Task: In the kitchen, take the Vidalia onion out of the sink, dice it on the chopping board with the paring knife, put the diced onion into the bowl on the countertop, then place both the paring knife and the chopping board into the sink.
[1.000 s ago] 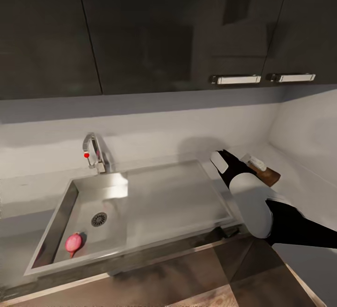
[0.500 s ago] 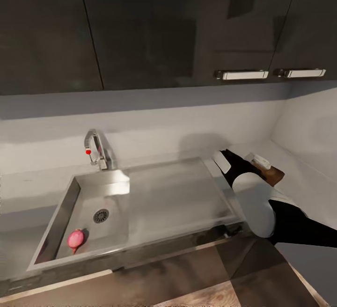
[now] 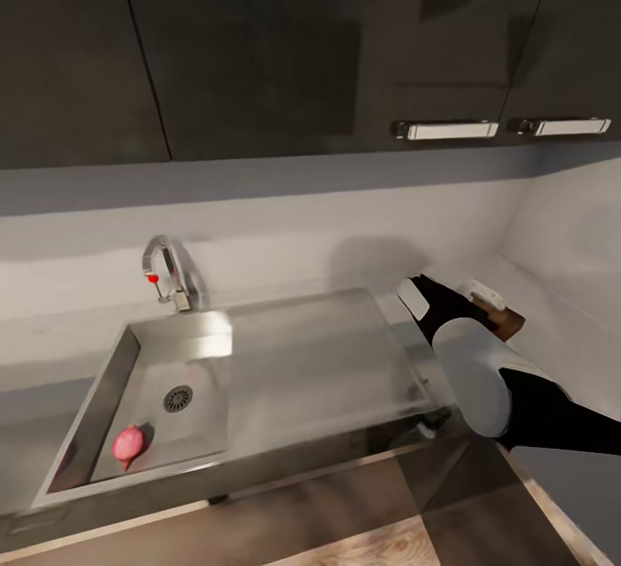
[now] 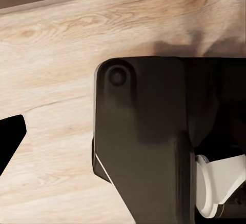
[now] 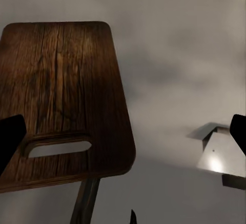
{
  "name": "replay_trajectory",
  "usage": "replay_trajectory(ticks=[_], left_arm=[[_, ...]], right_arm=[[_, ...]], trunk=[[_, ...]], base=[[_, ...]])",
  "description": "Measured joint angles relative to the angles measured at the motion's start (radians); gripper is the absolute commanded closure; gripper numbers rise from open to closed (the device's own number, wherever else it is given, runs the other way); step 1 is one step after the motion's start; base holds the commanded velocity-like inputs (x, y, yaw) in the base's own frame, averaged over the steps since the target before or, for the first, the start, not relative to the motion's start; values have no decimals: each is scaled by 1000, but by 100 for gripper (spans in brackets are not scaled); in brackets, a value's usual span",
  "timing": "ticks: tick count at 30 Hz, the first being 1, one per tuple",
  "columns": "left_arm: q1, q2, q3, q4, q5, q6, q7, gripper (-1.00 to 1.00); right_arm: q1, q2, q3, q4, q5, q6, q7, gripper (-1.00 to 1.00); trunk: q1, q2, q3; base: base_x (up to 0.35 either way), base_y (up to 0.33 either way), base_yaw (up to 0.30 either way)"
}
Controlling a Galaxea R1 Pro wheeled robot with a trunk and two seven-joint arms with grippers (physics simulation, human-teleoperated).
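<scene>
Down at the lower left of the head view, the Vidalia onion (image 3: 128, 443), a small pink bulb, lies in the basin of the sink (image 3: 259, 376), well apart from either arm. Its long axis runs front to back, left of the round drain (image 3: 178, 398). Behind stands the angular chrome tap (image 3: 166, 271). Right of the steel drainboard, the right gripper (image 3: 435, 303) hangs over the grey countertop (image 3: 569, 333), just beside the brown chopping board (image 5: 56, 101). In the right wrist view its fingers (image 5: 10, 139) stand wide apart, the grained board lying between them, its oblong handle slot (image 5: 59, 147) nearest. The left gripper's state cannot be told.
</scene>
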Motion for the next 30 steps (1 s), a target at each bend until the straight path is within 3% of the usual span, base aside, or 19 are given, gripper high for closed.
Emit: replay_trajectory(ticks=[13,20,30], left_arm=[[0,0,0,0,0,0,0,-100],[0,0,0,0,0,0,-1,-100],[0,0,0,1,0,0,-1,-100]], right_arm=[[0,-2,-1,2,1,0,0,-100],[0,-29,-1,8,1,1,0,-100],[0,-31,-2,12,-1,2,-1,-100]], trunk=[[0,0,-21],[0,0,-27],[0,0,-35]], base=[[77,-69,-54],[30,-12,-25],[1,0,-1]])
